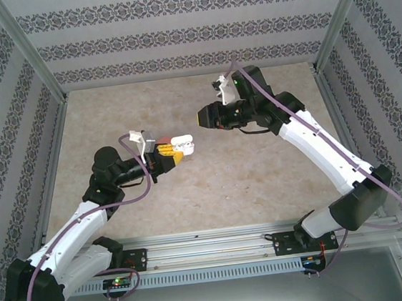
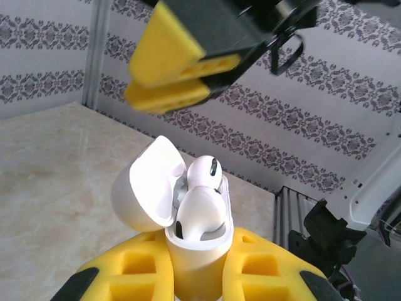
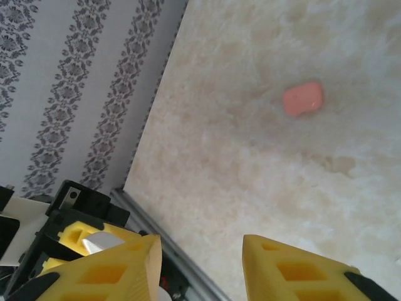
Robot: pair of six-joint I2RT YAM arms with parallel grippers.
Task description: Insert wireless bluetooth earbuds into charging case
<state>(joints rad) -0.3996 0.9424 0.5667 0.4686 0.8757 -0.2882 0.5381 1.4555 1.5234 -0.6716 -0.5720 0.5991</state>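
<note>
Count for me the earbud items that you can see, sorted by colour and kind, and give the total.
White charging case, lid open: 1
White earbuds sitting in that case: 2
Salmon-pink piece, lying apart, too blurred to tell its kind: 1
Total: 4

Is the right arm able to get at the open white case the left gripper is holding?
Probably yes. The left gripper holds the white case off the table, lid swung open, and the right gripper hangs close beside it with nothing between them.
</note>
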